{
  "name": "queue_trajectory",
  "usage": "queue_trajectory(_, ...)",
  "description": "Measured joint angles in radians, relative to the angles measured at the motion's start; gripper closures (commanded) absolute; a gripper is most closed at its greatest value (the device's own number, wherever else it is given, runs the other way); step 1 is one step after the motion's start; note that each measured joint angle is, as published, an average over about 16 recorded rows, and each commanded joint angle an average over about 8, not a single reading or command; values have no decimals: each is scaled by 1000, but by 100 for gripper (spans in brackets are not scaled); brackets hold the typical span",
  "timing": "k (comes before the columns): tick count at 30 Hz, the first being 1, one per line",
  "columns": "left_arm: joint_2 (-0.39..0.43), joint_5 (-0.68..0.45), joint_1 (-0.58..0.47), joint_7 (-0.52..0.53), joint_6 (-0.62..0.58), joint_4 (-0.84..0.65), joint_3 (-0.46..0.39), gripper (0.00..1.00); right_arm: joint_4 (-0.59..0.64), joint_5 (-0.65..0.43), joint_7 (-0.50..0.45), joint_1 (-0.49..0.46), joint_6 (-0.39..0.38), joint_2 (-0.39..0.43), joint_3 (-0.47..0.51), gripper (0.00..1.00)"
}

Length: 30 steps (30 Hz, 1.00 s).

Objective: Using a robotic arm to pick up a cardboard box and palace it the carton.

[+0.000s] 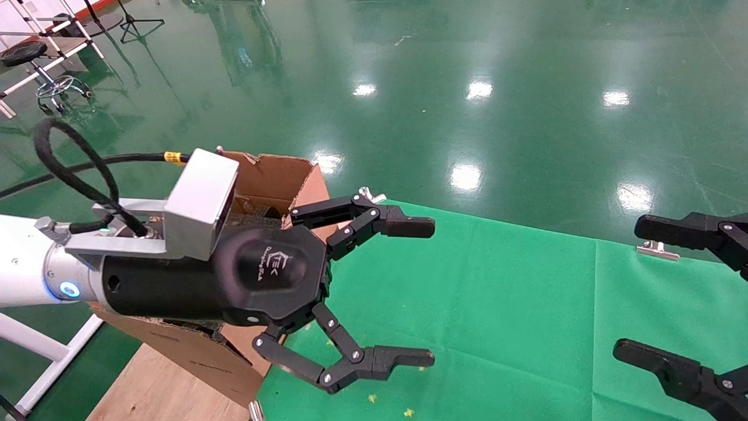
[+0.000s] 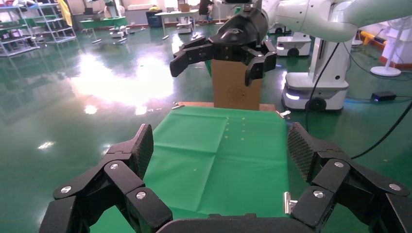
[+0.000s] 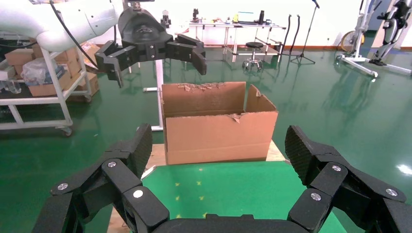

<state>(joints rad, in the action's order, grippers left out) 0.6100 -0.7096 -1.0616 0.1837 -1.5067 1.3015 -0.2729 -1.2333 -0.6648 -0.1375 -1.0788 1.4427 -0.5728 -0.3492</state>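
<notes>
Nearest the head camera, the left claw (image 1: 429,292) of the robotic arm (image 1: 35,269) hangs above the edge of the green-covered bench (image 1: 497,304), fingers spread wide with nothing between them. A grey box (image 1: 198,202) sits on top of its wrist, and a black cable (image 1: 70,169) loops up behind it. Directly behind and partly hidden by this claw stands the carton (image 1: 274,181), on the bare wooden end of the bench; its top is open, its edges torn, and dark pieces show inside. The right claw (image 1: 634,289) hangs at the opposite side of the bench, also spread wide and empty, well apart from the carton. Two metal clips (image 1: 657,251) pin the green cloth at the bench's far edge. The cardboard box can be seen only in the left wrist view. Beyond the bench lies the glossy green floor (image 1: 467,88), and farther off a stool (image 1: 35,64) and white frames.
</notes>
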Motion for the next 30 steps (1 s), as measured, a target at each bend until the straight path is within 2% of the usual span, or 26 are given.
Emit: queue_trajectory(30, 1, -20, -12, 4, 11, -17, -6, 0, 0, 0, 0, 0, 0, 0, 0, 0)
